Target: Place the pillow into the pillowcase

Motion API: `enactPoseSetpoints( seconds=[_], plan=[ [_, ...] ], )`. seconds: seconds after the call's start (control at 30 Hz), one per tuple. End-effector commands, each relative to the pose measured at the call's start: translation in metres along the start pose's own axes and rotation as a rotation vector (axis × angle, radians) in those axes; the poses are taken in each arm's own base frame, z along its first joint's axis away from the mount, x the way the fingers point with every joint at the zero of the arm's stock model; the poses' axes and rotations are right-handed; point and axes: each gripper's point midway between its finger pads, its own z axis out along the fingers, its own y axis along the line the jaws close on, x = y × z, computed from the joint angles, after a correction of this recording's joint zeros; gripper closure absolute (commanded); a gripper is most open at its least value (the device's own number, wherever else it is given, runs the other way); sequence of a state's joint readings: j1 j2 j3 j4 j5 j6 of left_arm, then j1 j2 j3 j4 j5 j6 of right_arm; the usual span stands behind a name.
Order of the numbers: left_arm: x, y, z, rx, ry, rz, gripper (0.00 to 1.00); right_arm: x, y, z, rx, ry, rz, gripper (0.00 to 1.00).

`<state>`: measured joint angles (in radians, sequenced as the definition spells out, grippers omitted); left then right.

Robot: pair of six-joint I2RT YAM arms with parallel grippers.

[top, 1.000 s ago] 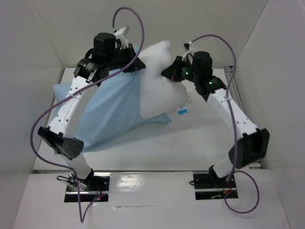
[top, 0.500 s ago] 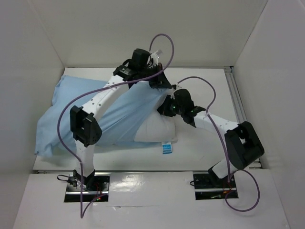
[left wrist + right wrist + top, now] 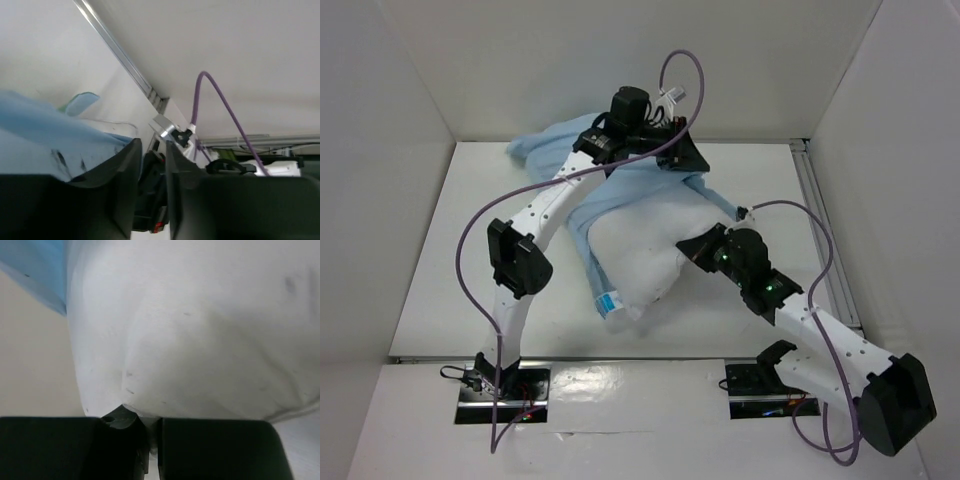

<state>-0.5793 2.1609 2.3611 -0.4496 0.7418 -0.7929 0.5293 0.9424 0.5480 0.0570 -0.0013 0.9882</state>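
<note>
The white pillow [image 3: 640, 250] lies mid-table, its blue-and-white label [image 3: 608, 301] at the near corner. The pale blue pillowcase [image 3: 655, 185] is bunched at the back over the pillow's far end, and a strip of it runs down the pillow's left side. My left gripper [image 3: 688, 157] hovers at the back above the cloth. Its jaws stand apart with nothing between them, and the pillowcase [image 3: 40, 135] rests against the outside of one finger. My right gripper [image 3: 693, 247] is shut on the pillow's right edge. White pillow [image 3: 200, 330] fabric is pinched between its jaws.
White walls close in the table [image 3: 470, 250] on three sides. A metal rail [image 3: 810, 200] runs along the right edge. Purple cables loop above both arms. A corner of the pillowcase [image 3: 35, 270] shows at the top left of the right wrist view.
The right gripper dragged the pillow toward the near edge and turned it. The pillowcase went from the left side to a bunch at the back. The left gripper opened and let the cloth go.
</note>
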Motion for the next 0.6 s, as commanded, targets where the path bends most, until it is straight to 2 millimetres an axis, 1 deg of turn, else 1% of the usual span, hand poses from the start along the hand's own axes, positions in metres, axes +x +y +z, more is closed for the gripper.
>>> enactPoseSetpoints(
  seconds=[0.0, 0.03, 0.07, 0.1, 0.13, 0.17, 0.2, 0.23, 0.27, 0.3, 0.33, 0.37, 0.4, 0.43, 0.47, 0.5, 0.53, 0.57],
  plan=[
    [0.019, -0.065, -0.004, 0.174, 0.045, 0.108, 0.55, -0.006, 0.000, 0.003, 0.029, -0.051, 0.040, 1.00],
    [0.016, -0.064, -0.012, 0.155, 0.029, 0.117, 0.38, -0.011, -0.003, 0.007, 0.061, -0.065, 0.009, 1.00],
    [0.014, -0.078, -0.026, 0.156, 0.010, 0.155, 0.24, -0.011, -0.004, 0.011, 0.086, -0.050, -0.019, 1.00],
    [0.007, -0.077, -0.036, 0.122, -0.021, 0.165, 0.06, -0.016, -0.009, 0.015, 0.122, -0.051, -0.075, 1.00],
    [0.007, -0.070, -0.048, 0.074, -0.024, 0.150, 0.00, -0.020, -0.007, 0.022, 0.160, -0.035, -0.105, 1.00],
    [0.004, -0.073, -0.059, 0.045, -0.043, 0.165, 0.00, -0.022, -0.008, 0.024, 0.182, -0.032, -0.126, 1.00],
    [-0.003, -0.076, -0.083, -0.022, -0.100, 0.219, 0.00, -0.027, -0.002, 0.024, 0.187, -0.026, -0.160, 0.98],
    [-0.003, -0.072, -0.095, -0.077, -0.120, 0.229, 0.00, -0.032, -0.002, 0.023, 0.192, -0.031, -0.174, 0.89],
    [0.001, -0.065, -0.110, -0.147, -0.134, 0.220, 0.00, -0.034, 0.001, 0.022, 0.191, -0.031, -0.191, 0.73],
    [0.007, -0.030, -0.118, -0.276, -0.156, 0.199, 0.08, -0.036, 0.004, 0.019, 0.186, -0.032, -0.220, 0.31],
    [0.004, -0.041, -0.155, -0.325, -0.238, 0.216, 0.75, -0.041, 0.011, 0.011, 0.179, -0.036, -0.234, 0.17],
    [0.007, -0.027, -0.171, -0.396, -0.273, 0.197, 0.97, -0.043, 0.013, 0.007, 0.181, -0.034, -0.248, 0.10],
    [0.024, 0.017, -0.182, -0.514, -0.277, 0.125, 1.00, -0.052, 0.019, 0.004, 0.182, -0.042, -0.272, 0.02],
    [0.025, 0.019, -0.213, -0.558, -0.348, 0.125, 1.00, -0.051, 0.017, -0.004, 0.205, -0.022, -0.290, 0.00],
    [0.034, 0.036, -0.224, -0.610, -0.363, 0.104, 1.00, -0.053, 0.020, -0.009, 0.209, -0.017, -0.309, 0.00],
    [0.062, 0.075, -0.230, -0.699, -0.328, 0.029, 0.94, -0.055, 0.021, -0.013, 0.218, -0.006, -0.339, 0.00],
    [0.069, 0.081, -0.243, -0.724, -0.354, 0.021, 0.81, -0.058, 0.024, -0.022, 0.231, 0.007, -0.357, 0.00],
    [0.085, 0.095, -0.244, -0.755, -0.331, -0.002, 0.64, -0.058, 0.024, -0.026, 0.243, 0.019, -0.367, 0.00]
  ],
)
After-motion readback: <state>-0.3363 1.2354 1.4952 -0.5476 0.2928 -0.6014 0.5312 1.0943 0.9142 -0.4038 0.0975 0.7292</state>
